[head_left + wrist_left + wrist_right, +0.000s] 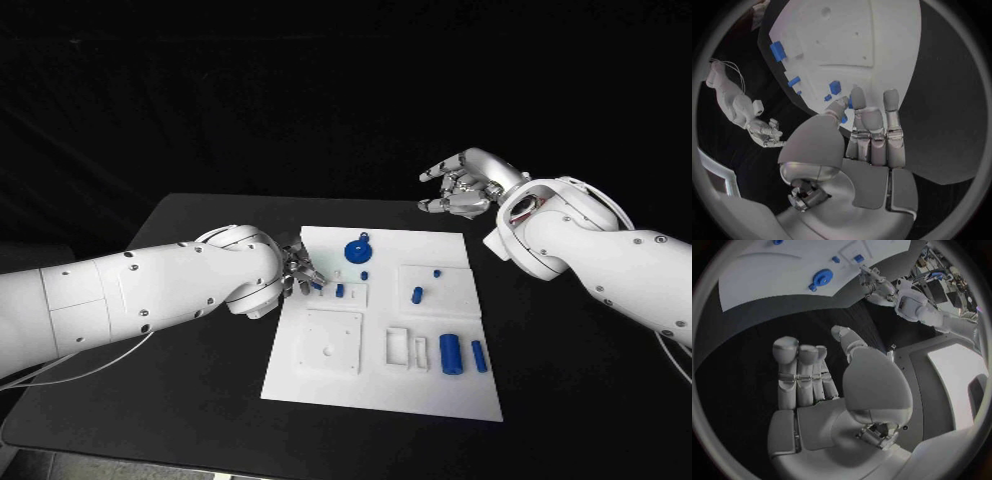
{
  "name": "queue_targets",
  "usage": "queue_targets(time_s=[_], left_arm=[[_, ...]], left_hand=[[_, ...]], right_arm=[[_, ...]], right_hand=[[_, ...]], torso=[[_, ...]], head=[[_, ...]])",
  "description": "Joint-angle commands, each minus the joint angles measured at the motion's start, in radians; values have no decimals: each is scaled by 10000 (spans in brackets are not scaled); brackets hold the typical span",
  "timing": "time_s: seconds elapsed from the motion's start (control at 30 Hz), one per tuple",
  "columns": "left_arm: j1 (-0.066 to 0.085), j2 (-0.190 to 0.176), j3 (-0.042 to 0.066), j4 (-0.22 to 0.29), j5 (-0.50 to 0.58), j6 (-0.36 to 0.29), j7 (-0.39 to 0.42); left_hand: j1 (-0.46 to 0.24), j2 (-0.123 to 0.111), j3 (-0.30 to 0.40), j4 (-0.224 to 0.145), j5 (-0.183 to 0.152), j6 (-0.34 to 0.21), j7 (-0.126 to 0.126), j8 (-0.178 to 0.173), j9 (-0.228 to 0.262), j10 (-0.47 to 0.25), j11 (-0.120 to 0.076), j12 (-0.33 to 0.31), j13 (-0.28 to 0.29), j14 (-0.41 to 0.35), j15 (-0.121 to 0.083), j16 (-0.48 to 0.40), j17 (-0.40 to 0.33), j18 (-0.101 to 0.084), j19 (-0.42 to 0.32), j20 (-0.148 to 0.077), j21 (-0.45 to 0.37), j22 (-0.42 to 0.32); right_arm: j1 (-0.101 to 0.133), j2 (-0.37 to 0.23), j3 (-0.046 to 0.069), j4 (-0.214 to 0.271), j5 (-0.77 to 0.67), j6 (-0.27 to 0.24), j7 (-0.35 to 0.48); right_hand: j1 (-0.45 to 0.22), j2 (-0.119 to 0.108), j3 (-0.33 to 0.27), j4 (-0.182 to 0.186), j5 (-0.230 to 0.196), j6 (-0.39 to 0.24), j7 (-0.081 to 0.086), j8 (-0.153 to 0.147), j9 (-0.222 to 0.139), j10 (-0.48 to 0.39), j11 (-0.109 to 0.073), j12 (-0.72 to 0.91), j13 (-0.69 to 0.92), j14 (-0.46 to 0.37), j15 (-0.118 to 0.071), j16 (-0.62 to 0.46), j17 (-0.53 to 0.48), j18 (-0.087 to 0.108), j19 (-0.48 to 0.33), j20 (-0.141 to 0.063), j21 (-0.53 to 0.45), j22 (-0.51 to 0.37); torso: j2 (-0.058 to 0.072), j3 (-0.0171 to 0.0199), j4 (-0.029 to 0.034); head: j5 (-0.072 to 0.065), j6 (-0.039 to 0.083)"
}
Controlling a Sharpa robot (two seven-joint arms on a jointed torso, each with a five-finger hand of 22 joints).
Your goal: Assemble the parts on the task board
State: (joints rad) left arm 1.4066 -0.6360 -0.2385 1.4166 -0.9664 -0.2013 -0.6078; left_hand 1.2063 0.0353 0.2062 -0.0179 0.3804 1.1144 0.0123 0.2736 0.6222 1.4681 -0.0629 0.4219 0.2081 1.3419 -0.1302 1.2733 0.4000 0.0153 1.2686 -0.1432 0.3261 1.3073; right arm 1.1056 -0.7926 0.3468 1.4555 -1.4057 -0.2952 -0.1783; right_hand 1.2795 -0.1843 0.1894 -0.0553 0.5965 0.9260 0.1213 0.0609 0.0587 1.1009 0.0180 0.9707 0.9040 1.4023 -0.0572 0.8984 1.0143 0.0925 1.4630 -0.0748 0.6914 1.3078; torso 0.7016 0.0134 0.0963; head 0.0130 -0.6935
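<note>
Counting nine blue parts (pixel 451 352) on one task board (pixel 433 395), two hands.

Both arms have smooth white rounded shells dotted with small dark screws. Each ends in a silver segmented hand: left hand (pixel 299 272), right hand (pixel 462 183). Thin pale cables (pixel 87 365) trail behind the left hand, under its arm.

The left hand (pixel 296 272) touches the small blue part (pixel 316 286) at its fingertips; the arm hides only part of the hand in head view. Board's (pixel 879 45) far end is cut off in left wrist view. Parts there too small to ID.
</note>
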Motion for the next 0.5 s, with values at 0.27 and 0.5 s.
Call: queue_targets(time_s=[0.27, 0.5], left_arm=[[-100, 141, -6, -98, -175, 107, 63], [-121, 228, -7, -164, -185, 235, 63]], left_hand=[[-20, 51, 403, -324, 63, 357, -325, 36, 3482, 394, -64, 78, 12, 61, -12, -35, 33, -153, 19, -36, 29, 185], [-20, 53, 420, -340, 63, 348, -319, 27, 3498, 389, -61, 74, 6, 60, -10, -50, 45, -153, 12, -35, 37, 183]], right_arm=[[-7, 14, 5, 28, -49, 140, 24], [-8, 15, 5, 25, -51, 182, 18]], right_hand=[[-121, 12, 84, 2, 82, 105, 9, -14, 13, -3, -76, -29, 6, 29, -36, -60, -9, 114, 231, -46, 0, 803], [-121, 12, 84, 2, 82, 105, 9, -14, 13, -3, -76, -29, 6, 29, -36, -60, -9, 114, 231, -46, 0, 803]], torso=[[0, 1, 0], [-16, -9, 12]], head=[[5, -8], [25, -15]])
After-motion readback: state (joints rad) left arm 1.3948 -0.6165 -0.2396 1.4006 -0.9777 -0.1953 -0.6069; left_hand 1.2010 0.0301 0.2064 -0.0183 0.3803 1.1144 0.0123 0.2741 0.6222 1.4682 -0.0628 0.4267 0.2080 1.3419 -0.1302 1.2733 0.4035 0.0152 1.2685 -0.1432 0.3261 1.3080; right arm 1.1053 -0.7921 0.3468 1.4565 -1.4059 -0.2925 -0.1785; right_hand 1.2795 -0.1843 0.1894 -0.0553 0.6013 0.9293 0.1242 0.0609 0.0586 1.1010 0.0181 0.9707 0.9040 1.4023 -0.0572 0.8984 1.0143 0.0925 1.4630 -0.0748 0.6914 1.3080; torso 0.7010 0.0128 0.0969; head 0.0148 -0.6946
